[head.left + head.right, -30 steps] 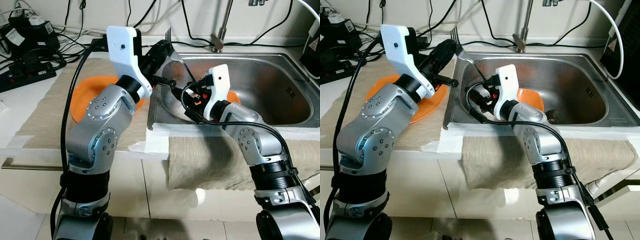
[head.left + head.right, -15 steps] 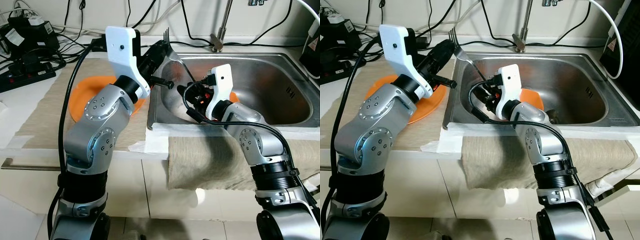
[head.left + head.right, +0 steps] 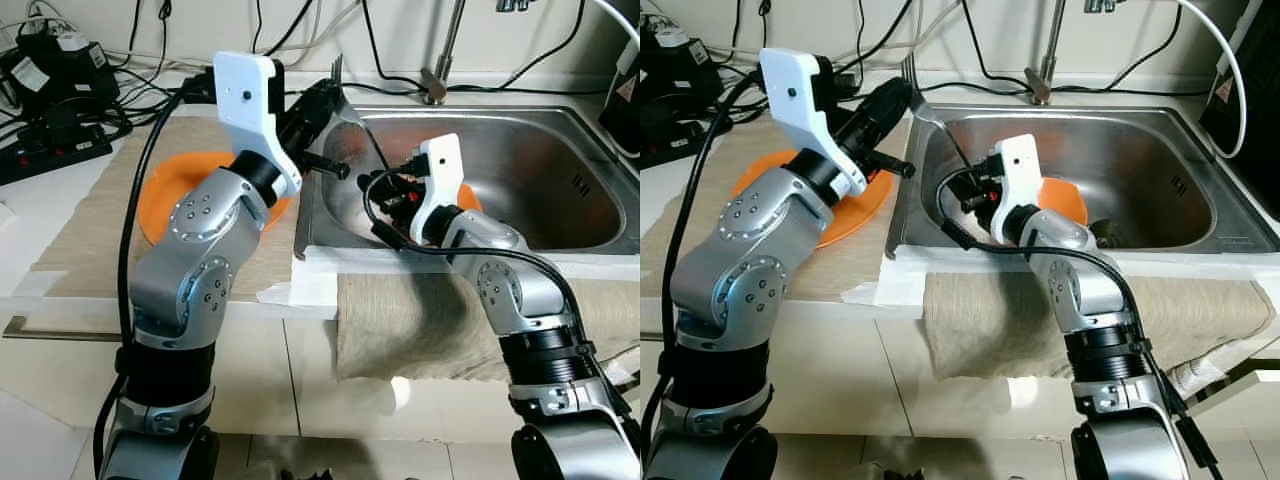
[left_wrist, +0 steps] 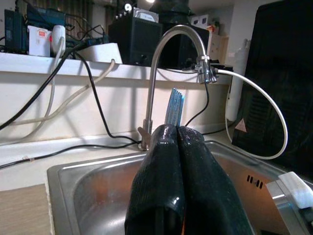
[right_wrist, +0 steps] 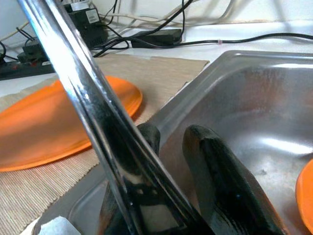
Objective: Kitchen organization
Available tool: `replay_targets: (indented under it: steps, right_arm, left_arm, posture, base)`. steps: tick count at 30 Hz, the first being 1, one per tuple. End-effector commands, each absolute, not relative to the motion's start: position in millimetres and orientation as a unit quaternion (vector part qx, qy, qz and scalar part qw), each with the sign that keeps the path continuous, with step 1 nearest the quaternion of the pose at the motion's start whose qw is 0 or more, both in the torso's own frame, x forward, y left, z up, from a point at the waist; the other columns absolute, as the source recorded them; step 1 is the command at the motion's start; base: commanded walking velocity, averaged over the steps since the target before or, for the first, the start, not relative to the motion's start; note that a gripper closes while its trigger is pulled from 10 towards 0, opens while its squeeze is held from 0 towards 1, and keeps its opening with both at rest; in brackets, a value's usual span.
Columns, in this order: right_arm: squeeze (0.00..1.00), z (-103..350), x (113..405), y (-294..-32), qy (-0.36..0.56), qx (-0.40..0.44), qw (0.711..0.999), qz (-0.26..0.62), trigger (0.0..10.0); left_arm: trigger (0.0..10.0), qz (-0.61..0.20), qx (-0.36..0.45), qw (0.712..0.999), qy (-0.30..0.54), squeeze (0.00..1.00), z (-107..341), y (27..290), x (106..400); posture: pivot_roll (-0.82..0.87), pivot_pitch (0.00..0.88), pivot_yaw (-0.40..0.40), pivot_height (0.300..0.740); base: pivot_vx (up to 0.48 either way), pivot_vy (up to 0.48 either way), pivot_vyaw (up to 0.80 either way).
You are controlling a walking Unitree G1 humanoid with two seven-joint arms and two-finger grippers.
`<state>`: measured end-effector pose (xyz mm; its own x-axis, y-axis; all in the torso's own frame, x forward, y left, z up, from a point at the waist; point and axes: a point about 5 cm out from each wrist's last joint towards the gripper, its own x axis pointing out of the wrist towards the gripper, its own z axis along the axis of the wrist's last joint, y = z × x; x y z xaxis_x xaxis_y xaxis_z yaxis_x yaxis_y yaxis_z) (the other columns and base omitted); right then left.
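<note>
Steel fork (image 4: pixel 174 106) pinched in left tool (image 4: pixel 177 142) (handle in view), right tool (image 5: pixel 171 147) parted.

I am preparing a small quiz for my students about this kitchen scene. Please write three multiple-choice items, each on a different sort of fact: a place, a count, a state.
1. Where does the plate under the left arm lie?
A. on the beige mat beside the sink
B. on the floor
C. on the faucet

2. How many orange plates are there?
A. one
B. two
C. four

3. What is the state of the left tool?
A. open, holding nothing
B. shut on the fork
C. shut on a cup

Answers:
1 A: the orange plate rests on the mat.
2 B: a second plate lies in the sink.
3 B: the left tool grips the fork.
</note>
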<state>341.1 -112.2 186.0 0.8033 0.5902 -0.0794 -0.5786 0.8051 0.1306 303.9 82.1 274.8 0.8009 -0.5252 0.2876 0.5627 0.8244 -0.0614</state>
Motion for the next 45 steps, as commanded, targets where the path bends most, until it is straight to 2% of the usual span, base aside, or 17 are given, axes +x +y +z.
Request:
replay_targets:
  steps: [1,7,8,9,10,16,17,18,19,23,24,27,28,44,45]
  right_arm:
    - [0.0,202,339,-110,0.02,0.046,0.949,0.311,0.0]
    - [0.0,227,339,-113,-0.03,0.037,0.951,0.305,0.0]
    - [0.0,229,339,-114,-0.035,0.037,0.952,0.302,0.0]
    - [0.0,229,339,-114,-0.035,0.037,0.952,0.302,0.0]
    - [0.0,229,340,-116,-0.036,0.038,0.953,0.297,0.0]
    - [0.0,223,340,-117,-0.028,0.037,0.955,0.293,0.0]
    - [0.0,221,340,-117,-0.025,0.038,0.955,0.293,0.0]
    - [0.0,221,340,-117,-0.025,0.038,0.955,0.293,0.0]
    - [0.0,219,339,-116,-0.021,0.04,0.955,0.294,0.0]
    - [0.0,215,338,-114,-0.014,0.042,0.955,0.294,0.0]
    - [0.0,214,338,-114,-0.011,0.042,0.954,0.295,0.0]
    - [0.0,212,337,-113,-0.009,0.042,0.954,0.296,0.0]
    - [0.0,211,337,-112,-0.007,0.043,0.954,0.297,0.0]
    - [0.0,206,336,-112,-0.002,0.041,0.954,0.297,0.0]
    - [0.16,206,336,-113,-0.002,0.039,0.954,0.296,0.0]
  left_arm:
    - [0.0,-0.301,-0.06,0.946,-0.103,0.0,263,78,305]
    - [0.0,-0.287,-0.035,0.954,-0.084,0.0,252,81,309]
    - [4.7,-0.271,-0.026,0.959,-0.074,0.0,248,84,313]
    - [4.7,-0.271,-0.026,0.959,-0.074,0.0,248,84,313]
    - [10.0,-0.262,-0.024,0.962,-0.069,0.0,245,86,316]
    - [10.0,-0.255,-0.012,0.964,-0.07,0.0,244,87,319]
    - [10.0,-0.256,-0.011,0.964,-0.07,0.13,243,87,319]
    - [10.0,-0.256,-0.011,0.964,-0.07,0.13,243,87,319]
    - [10.0,-0.255,-0.012,0.964,-0.067,0.48,242,86,320]
    - [10.0,-0.253,-0.011,0.966,-0.059,0.46,237,87,321]
    - [10.0,-0.252,-0.012,0.966,-0.055,0.58,234,87,322]
    - [10.0,-0.25,-0.013,0.967,-0.05,0.58,232,88,323]
    - [10.0,-0.249,-0.014,0.967,-0.047,1.0,230,88,324]
    - [10.0,-0.234,-0.003,0.972,-0.034,1.0,221,95,329]
    - [10.0,-0.232,-0.001,0.972,-0.035,1.0,222,96,330]
  posture:
    - [-0.04,0.0,0.034,0.74]
    - [-0.04,0.0,0.033,0.74]
    - [-0.04,0.0,0.033,0.74]
    - [-0.04,0.0,0.033,0.74]
    - [-0.04,0.0,0.033,0.74]
    - [-0.05,0.0,0.036,0.74]
    - [-0.05,0.0,0.036,0.74]
    - [-0.05,0.0,0.036,0.74]
    - [-0.05,0.0,0.036,0.74]
    - [-0.05,0.0,0.037,0.74]
    - [-0.05,0.0,0.036,0.74]
    - [-0.05,0.0,0.036,0.74]
    - [-0.05,0.0,0.036,0.74]
    - [-0.05,0.0,0.037,0.74]
    - [-0.05,0.0,0.037,0.74]
  base:
    - [0.0,0.0,0.0]
    - [0.0,0.0,0.0]
    - [0.0,0.0,0.0]
    - [0.0,0.0,0.0]
    - [0.0,0.0,0.0]
    - [0.0,0.0,0.0]
    - [0.0,0.0,0.0]
    - [0.0,0.0,0.0]
    - [0.0,0.0,0.0]
    - [0.0,0.0,0.0]
    - [0.0,0.0,0.0]
    - [0.0,0.0,0.0]
    - [0.0,0.0,0.0]
    - [0.0,0.0,0.0]
    - [0.0,0.0,0.0]
